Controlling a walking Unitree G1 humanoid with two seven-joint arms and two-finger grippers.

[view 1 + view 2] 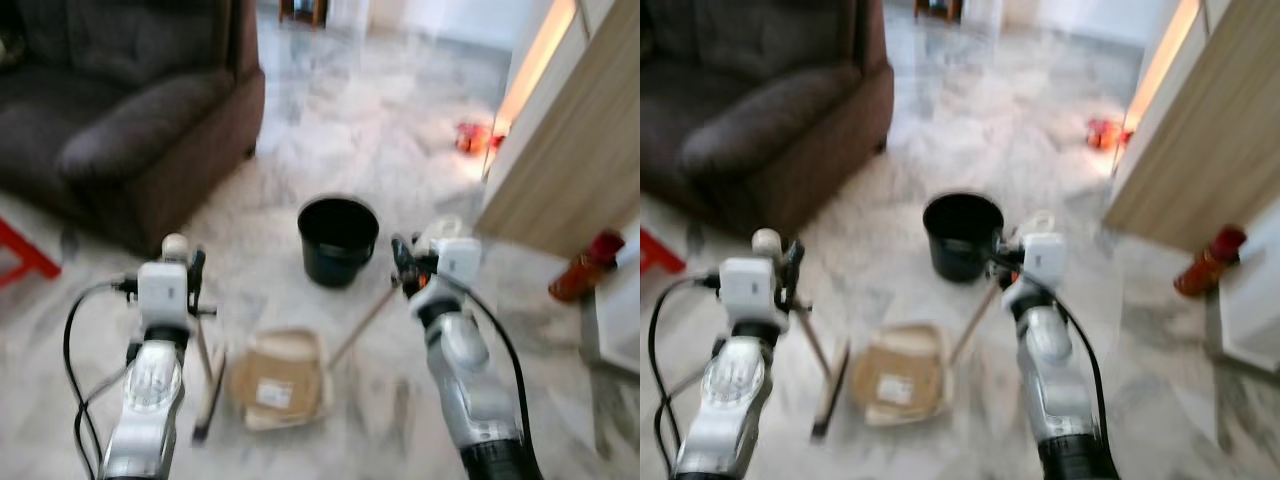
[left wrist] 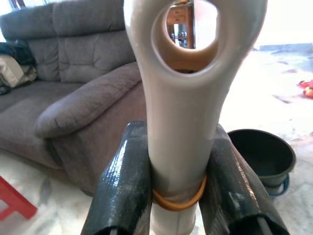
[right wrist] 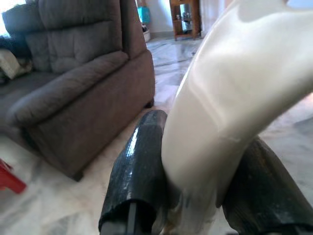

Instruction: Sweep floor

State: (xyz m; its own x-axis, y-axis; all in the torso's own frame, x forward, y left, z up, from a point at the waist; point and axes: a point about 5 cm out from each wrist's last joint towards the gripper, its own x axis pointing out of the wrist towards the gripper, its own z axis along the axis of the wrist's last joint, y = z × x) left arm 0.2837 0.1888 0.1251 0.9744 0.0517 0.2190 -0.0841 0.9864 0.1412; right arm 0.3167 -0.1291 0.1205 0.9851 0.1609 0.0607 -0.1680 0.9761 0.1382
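We see both arms raised over the marble floor (image 1: 330, 130), a black bucket (image 1: 338, 238) beyond the dustpan (image 1: 278, 378).

Daylit room; both eye views blurred, wrist views sharper.

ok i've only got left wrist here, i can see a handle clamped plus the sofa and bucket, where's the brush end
Observer: The broom has its head down on the floor, just left of a dustpan.
Operator: who's got the dustpan
Observer: The right gripper is shut on its long handle, and the pan lies flat on the floor in front of the robot.
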